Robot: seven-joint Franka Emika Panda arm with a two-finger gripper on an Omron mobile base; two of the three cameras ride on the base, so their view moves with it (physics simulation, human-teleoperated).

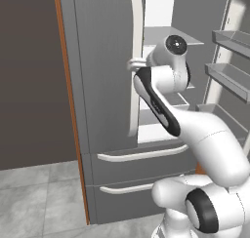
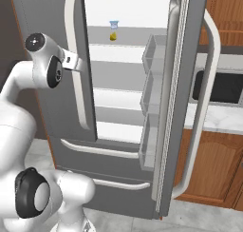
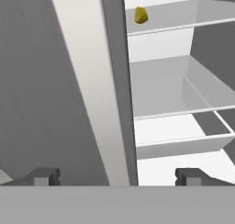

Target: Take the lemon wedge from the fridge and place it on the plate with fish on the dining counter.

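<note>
Yellow lemon wedge [image 3: 141, 15] seemingly near shelf edge

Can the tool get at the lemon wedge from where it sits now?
Probably not directly. The open tool sits at the closed left door's handle, while the lemon wedge lies on an upper shelf behind the open right door. It must shift right first.

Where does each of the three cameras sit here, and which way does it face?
Left base view: behind the arm's left, facing the fridge; elbow and wrist cross the frame.
Right base view: behind its right, facing the open fridge and the lemon wedge beside a small blue cup; shoulder and wrist at left.
Hand view: on the hand, facing the shelves; the open gripper straddles the closed door's edge.
Shared: right base and hand views show the wedge.
</note>
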